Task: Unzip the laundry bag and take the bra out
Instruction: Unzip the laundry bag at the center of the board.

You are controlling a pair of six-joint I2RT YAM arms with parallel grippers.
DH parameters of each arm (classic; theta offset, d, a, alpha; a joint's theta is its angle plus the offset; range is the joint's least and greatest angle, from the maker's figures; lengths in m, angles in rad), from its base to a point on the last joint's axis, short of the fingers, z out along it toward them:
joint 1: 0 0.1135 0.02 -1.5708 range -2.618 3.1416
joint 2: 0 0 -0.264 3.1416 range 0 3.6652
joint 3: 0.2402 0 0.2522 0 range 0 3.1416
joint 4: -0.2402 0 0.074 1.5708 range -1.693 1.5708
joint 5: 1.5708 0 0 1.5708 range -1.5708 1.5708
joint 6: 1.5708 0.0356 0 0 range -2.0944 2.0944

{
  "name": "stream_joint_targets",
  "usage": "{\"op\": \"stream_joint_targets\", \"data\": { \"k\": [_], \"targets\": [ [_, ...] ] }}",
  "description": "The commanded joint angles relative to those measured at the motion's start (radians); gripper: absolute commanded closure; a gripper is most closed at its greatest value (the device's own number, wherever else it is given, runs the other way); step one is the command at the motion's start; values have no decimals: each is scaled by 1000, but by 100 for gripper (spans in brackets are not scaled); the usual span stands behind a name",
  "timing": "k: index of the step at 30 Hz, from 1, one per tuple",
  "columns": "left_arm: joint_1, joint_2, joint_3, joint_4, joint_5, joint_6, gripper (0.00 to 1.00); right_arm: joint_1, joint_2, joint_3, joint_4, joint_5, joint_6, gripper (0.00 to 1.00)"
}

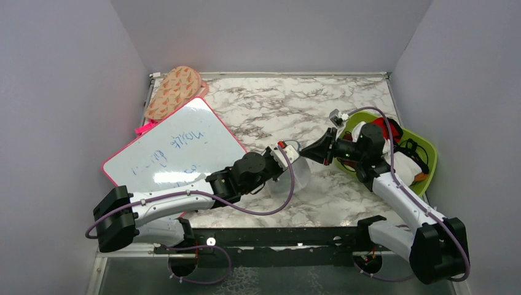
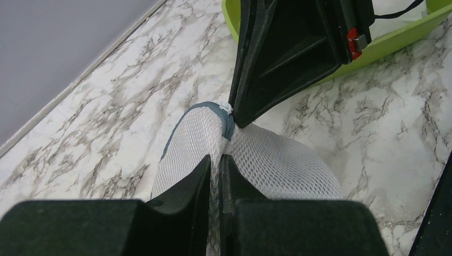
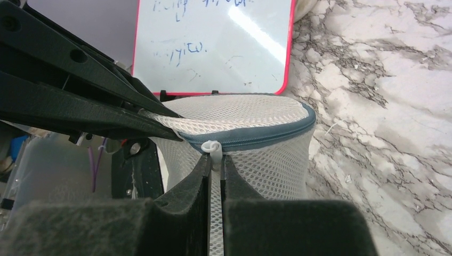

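Pinching the laundry bag (image 2: 282, 160), left gripper (image 2: 214, 160) opposes right gripper (image 3: 214, 160) clamped on zipper pull (image 3: 211, 146).

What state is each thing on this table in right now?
laundry bag: zipper shut where visible.
left gripper: shut on the bag's mesh.
right gripper: shut on the zipper pull.
whiteboard: scribbled on.
green tray: holding cloths.

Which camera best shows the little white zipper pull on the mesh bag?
The right wrist view: the zipper pull sits close up, pinched in the right pincer on the laundry bag. The left wrist view shows a white sliver; the top view hides it between the arms.
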Motion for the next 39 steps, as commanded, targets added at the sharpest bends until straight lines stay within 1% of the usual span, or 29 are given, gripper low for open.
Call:
{"op": "stream_joint_targets", "data": {
  "k": [1,3,5,9,13,15,16,21,23,24,28,33,35,36,37,39],
  "targets": [
    [1,-29,5,43,-31,10,100,-2,-34,32,-134,92,-41,99],
    [-1,-25,11,37,-54,8,100,-2,-45,49,-195,146,-57,99],
    [0,-15,26,17,-90,0,100,-2,-55,64,-233,159,-70,99],
    [0,40,73,-40,-149,-28,100,0,-56,76,-232,86,-61,99],
    [0,86,101,-79,-130,-58,100,0,-64,96,-275,160,-86,99],
    [0,92,106,-83,-110,-61,100,0,-59,114,-298,173,-96,99],
    [1,92,107,-85,-107,-60,98,0,-55,116,-295,162,-94,99],
    [0,103,114,-100,-106,-65,73,25,-45,127,-283,139,-85,99],
    [0,111,119,-105,-101,-71,66,33,-51,128,-287,146,-86,99],
    [1,115,122,-110,-105,-72,65,35,-52,127,-290,148,-88,99],
    [1,137,139,-123,-126,-75,64,46,-57,135,-311,153,-97,99],
    [7,158,156,-133,-110,-85,64,73,-59,123,-302,159,-93,99],
    [13,163,160,-130,-86,-86,66,85,-50,125,-307,162,-99,99],
    [15,167,161,-131,-77,-85,69,88,-49,126,-311,165,-105,99],
    [16,168,164,-131,-72,-80,74,92,-49,128,-312,170,-107,99],
    [17,171,170,-139,-72,-58,89,92,-55,138,-329,195,-119,99]
  ]
}}
